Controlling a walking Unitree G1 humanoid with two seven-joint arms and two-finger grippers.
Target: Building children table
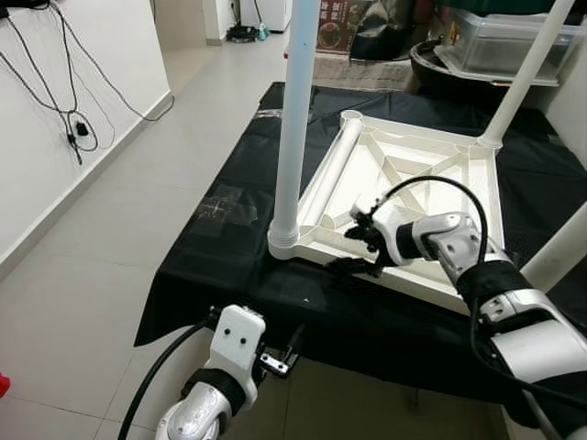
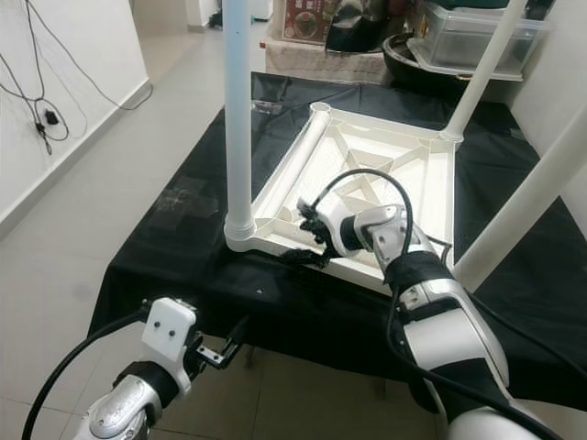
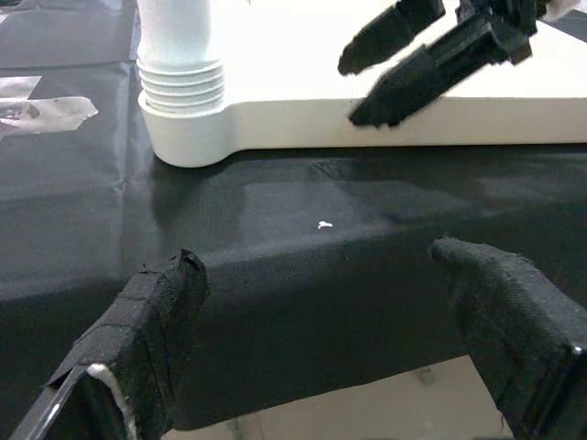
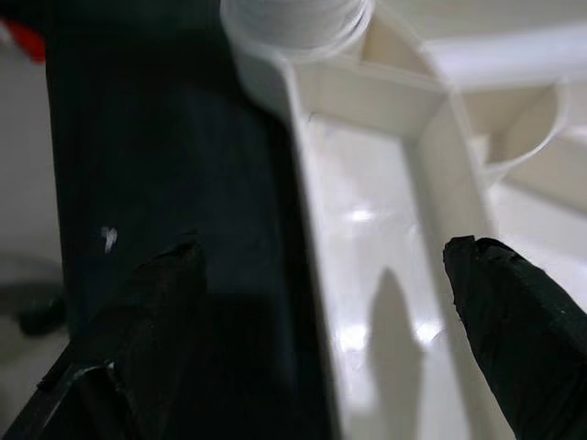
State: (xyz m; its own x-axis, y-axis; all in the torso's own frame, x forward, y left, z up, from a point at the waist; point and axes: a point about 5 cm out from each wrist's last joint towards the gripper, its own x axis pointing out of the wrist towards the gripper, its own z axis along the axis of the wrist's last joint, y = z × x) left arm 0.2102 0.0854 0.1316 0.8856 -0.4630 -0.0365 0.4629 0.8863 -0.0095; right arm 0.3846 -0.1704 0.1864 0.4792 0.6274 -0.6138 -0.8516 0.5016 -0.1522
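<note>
A white children's tabletop (image 1: 417, 151) lies upside down on a black cloth (image 1: 229, 266). Upright legs stand in its near-left corner (image 1: 295, 119), far-right corner (image 1: 527, 78) and near-right corner (image 1: 561, 252). Another white leg (image 1: 332, 174) lies loose inside along the left rim. My right gripper (image 1: 358, 249) is open at the near rim (image 4: 303, 183), one finger (image 4: 174, 302) over the cloth and the other (image 4: 514, 312) over the inner panel. My left gripper (image 1: 284, 353) is open and low, just off the cloth's front edge (image 3: 303, 302), facing the near-left leg socket (image 3: 183, 119).
A white wall with hanging cables (image 1: 69, 119) runs along the left, with tiled floor (image 1: 83, 302) beside it. Clear storage boxes (image 1: 500, 41) and a dark basin (image 1: 440, 69) stand behind the cloth. A patch of clear tape (image 1: 225, 206) sits on the cloth's left side.
</note>
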